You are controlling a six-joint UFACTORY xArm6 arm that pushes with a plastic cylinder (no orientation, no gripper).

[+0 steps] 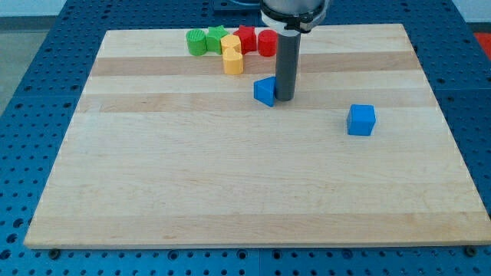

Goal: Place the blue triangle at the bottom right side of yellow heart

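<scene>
The blue triangle (pixel 265 90) lies on the wooden board (pixel 230 184), above the middle. My tip (pixel 284 98) stands right against its right side, touching or nearly so. The yellow heart (pixel 232 62) lies up and to the left of the triangle, a short gap away. It sits at the lower edge of a cluster of blocks near the view's top.
In the cluster are a green block (pixel 197 42), a green star (pixel 215 36), a second yellow block (pixel 231 44), a red star-like block (pixel 246 37) and a red block (pixel 267 42). A blue cube (pixel 361 119) lies apart at the right.
</scene>
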